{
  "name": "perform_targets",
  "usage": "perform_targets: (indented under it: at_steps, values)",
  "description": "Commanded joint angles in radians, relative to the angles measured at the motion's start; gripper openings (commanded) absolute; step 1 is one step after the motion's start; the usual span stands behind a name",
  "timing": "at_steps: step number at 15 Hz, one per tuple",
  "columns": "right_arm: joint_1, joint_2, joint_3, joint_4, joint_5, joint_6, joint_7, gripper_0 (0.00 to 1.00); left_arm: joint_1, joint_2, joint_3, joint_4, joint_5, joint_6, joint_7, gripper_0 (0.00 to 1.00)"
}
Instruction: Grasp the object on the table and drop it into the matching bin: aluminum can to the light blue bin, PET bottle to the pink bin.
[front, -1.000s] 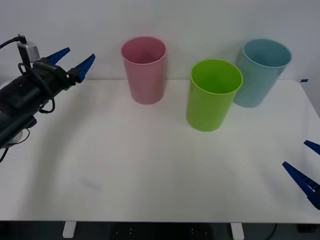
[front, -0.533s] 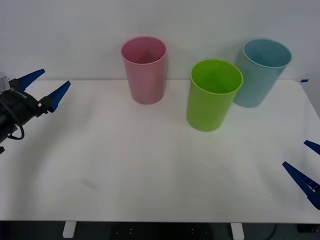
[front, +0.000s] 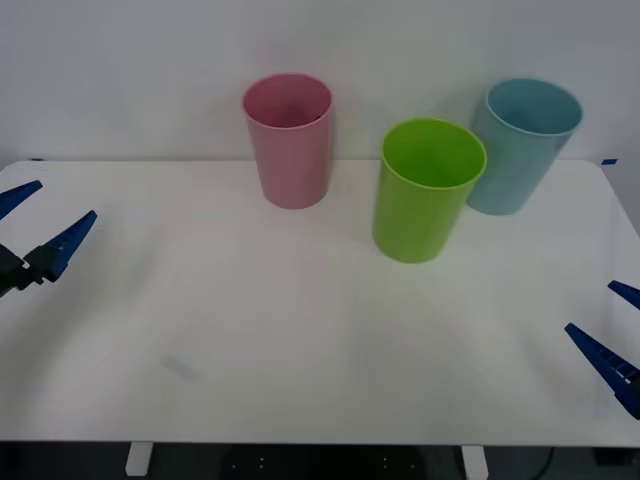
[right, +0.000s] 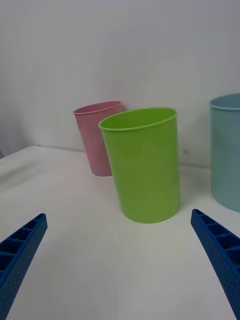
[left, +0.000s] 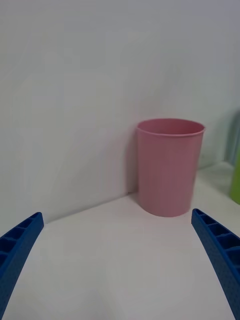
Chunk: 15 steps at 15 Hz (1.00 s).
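- A plain pale wall stands behind the white table (front: 300, 330), which spans the front view.
- The pink bin (front: 289, 140) stands upright near the table's far edge, at about 11 o'clock from the table's middle; its round rim faces up and its inside looks dark pink, with no contents that I can make out.
- The PET bottle is not to be seen on the tabletop, so I cannot tell where it is.
- The lime green bin (front: 430, 188) stands at about 1 o'clock from the middle, nearer the robot than the other 2 bins.
- The light blue bin (front: 523, 145) sits just behind the green one, at about 2 o'clock, and their sides overlap in the front view.
- The left gripper (front: 32, 225) hangs at the table's 9 o'clock edge, its 2 blue ribbed fingers spread wide and holding nothing; its wrist camera looks at the pink bin (left: 170, 166).
- The right gripper (front: 612, 335) waits at about 4 o'clock by the table's right edge, fingers likewise spread and empty; its wrist camera faces the green bin (right: 144, 163), with the pink bin (right: 98, 137) behind it.
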<state>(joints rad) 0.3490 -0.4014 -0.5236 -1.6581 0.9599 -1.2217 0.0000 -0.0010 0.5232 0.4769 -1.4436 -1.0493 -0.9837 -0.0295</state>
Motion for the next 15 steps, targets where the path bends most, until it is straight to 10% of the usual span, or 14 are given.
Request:
perform_targets:
  at_steps: [1,15]
  values:
    - [0.000,0.000,0.000,0.000,0.000,0.000,0.000,1.00,0.073,0.000,0.023,-0.032,0.032,-0.021,-0.001,1.00]
    - [0.000,0.000,0.000,0.000,0.000,0.000,0.000,1.00,0.248,0.011,0.071,-0.060,0.115,-0.086,-0.010,1.00]
